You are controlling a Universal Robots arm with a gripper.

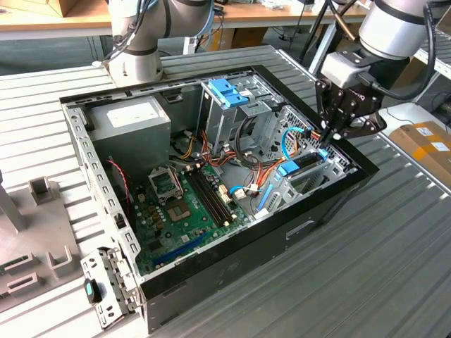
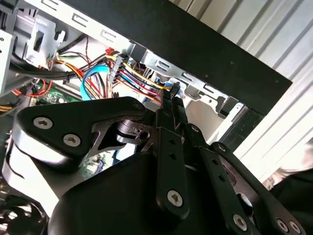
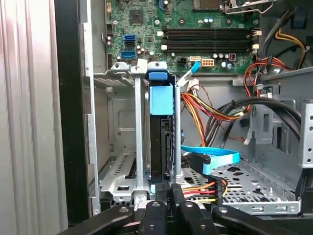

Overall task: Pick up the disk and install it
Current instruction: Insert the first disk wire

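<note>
Cables [image 1: 248,172] crowd the open computer case [image 1: 232,278], which lies on its side on the ribbed metal counter [image 1: 366,267]; its green motherboard [image 1: 183,204] faces up, with the grey power-supply box [image 1: 130,120] in the far corner at the exterior view's left and a tall drive cage [image 1: 225,123] topped by a blue latch [image 1: 229,91] beside it; the arm [image 1: 391,28] reaches in from the exterior view's right, and its black tool [image 1: 329,137] hangs over the case's corner on that side, tips pointing down into a low metal bay [image 1: 337,167]; the disk [image 1: 306,163] sits in that bay, standing on its edge, its blue bracket [image 1: 287,167] at the end toward the motherboard; in the first wrist view the disk [image 3: 161,147] shows as a narrow dark edge running away from the tool [image 3: 170,190], capped by the blue bracket [image 3: 161,98], with metal rails [image 3: 139,147] close on both sides; the tool's fingers are drawn together with little or no gap, and their tips meet the disk's near end; whether they pinch any part of it I cannot tell; a flat blue data cable [image 3: 215,159] and a plug [image 3: 203,188] with red, yellow and black wires lie just beside the tips; in the second wrist view the tool [image 2: 172,95] narrows to a point among coloured wires [image 2: 137,78], near the case's black wall [image 2: 220,54].
</note>
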